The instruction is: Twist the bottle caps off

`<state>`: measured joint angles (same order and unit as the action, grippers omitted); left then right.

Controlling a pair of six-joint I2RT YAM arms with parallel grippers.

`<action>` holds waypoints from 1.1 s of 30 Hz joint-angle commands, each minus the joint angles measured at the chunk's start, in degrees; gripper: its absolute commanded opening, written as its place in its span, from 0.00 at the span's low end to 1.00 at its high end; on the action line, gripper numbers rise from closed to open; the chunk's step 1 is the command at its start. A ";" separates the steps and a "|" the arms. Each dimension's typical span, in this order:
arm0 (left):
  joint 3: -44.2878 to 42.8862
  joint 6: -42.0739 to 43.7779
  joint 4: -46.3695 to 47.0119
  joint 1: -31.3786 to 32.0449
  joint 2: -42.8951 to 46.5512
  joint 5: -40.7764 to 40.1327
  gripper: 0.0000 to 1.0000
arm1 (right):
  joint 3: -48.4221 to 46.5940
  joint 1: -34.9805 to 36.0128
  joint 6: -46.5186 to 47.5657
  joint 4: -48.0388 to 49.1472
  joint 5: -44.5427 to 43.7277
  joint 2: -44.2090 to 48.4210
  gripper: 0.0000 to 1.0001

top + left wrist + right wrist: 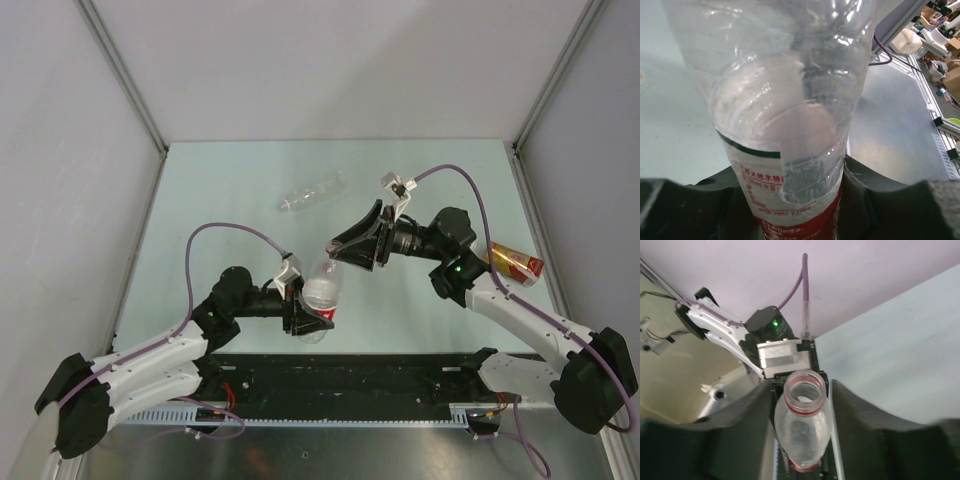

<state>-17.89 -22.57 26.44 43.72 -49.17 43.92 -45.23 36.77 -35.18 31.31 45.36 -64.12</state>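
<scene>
Bottle caps: none on red-label bottle (322, 292).
Handling: light, crushable; hold band.
Left gripper (312, 318): clamps bottle.
Right gripper (802, 390): astride neck, grip unclear.

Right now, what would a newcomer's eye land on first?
Near centre, the left gripper is shut on the red-label bottle, whose mouth is open with no cap on it in the right wrist view. The right gripper sits at its neck, one jaw on either side. Further back a clear crinkled bottle lies on its side, and a red-and-gold can lies at the far right.
</scene>
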 commanded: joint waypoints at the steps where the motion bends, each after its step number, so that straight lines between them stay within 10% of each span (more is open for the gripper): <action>1: -2.19 -0.11 1.86 -0.54 -0.70 1.78 0.00 | -1.91 0.66 -2.65 3.60 -1.38 -1.38 0.43; 14: -1.99 -0.27 1.86 -0.51 0.68 1.00 0.04 | -3.18 2.28 1.66 -2.60 2.20 -2.28 0.01; 28: -0.24 1.78 -2.77 -0.52 10.32 -10.56 0.93 | -4.39 2.25 8.31 -10.76 1.74 0.51 0.00; 33: -2.44 5.51 -10.49 -0.42 15.18 -19.50 0.99 | -4.98 2.20 11.50 -15.10 0.38 1.35 0.00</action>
<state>-17.69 -20.93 21.28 43.57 -36.58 33.43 -47.79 38.79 -27.79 19.88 46.24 -64.86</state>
